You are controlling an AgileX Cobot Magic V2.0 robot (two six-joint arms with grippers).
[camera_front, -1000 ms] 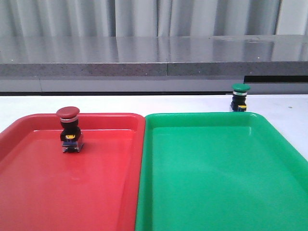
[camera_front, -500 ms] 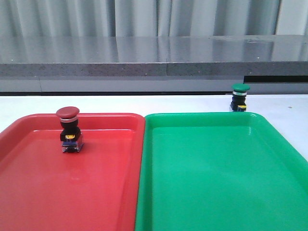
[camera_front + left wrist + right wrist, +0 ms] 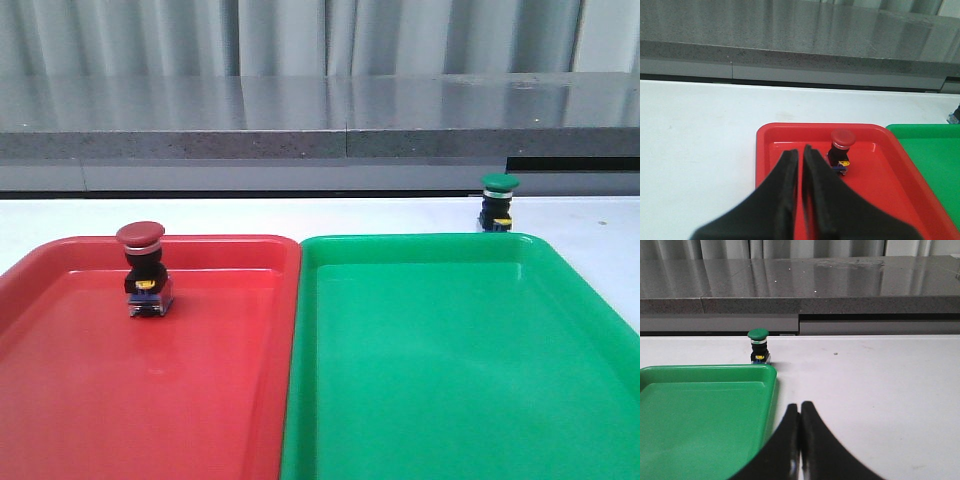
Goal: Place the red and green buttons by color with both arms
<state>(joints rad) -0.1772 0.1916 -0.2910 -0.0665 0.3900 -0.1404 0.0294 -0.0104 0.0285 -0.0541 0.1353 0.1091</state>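
Note:
The red button point(image 3: 142, 268) stands upright inside the red tray point(image 3: 230, 400), near its far left; it also shows in the left wrist view point(image 3: 841, 150). The green button point(image 3: 498, 202) stands on the white table just beyond the green tray point(image 3: 450, 380), at its far right corner; it also shows in the right wrist view point(image 3: 759, 345). My left gripper point(image 3: 800, 151) is shut and empty above the red tray, well short of the red button. My right gripper point(image 3: 799, 407) is shut and empty over the table beside the green tray's right rim. Neither arm shows in the front view.
The red tray point(image 3: 770, 150) and green tray point(image 3: 700, 405) lie side by side, touching, at the table's front. A grey stone ledge point(image 3: 320, 130) runs along the back of the white table point(image 3: 330, 215), with curtains behind.

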